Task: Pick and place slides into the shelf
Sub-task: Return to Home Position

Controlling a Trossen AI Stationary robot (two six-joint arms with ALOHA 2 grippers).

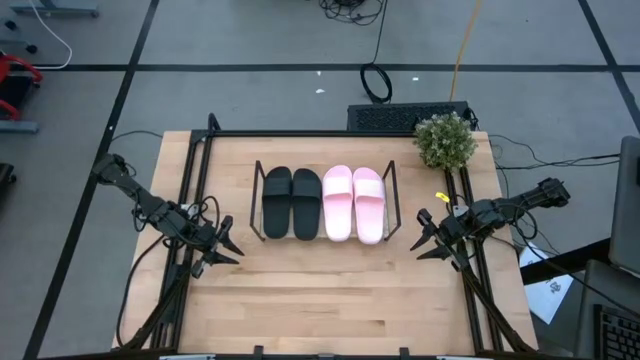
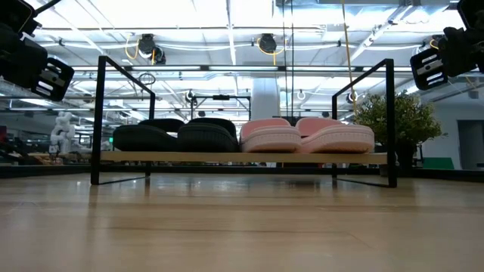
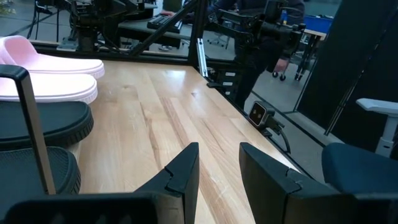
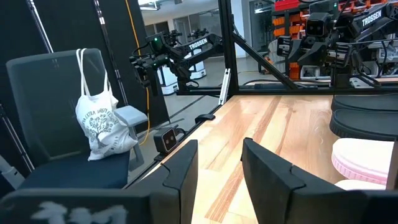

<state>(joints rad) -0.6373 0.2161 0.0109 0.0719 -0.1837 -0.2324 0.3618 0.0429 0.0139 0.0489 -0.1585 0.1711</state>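
Slides (image 1: 336, 203) fill the shelf (image 2: 227, 158); my left claw (image 1: 232, 248) and right claw (image 1: 420, 237), parted, empty, could clip its frame swinging inward.

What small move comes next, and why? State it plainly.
Probably draw both arms back to rest. The black slides and the pink slides all sit side by side in the shelf. The left pincer and the right pincer hang open and empty at the sides of the table, so nothing seems left to pick.
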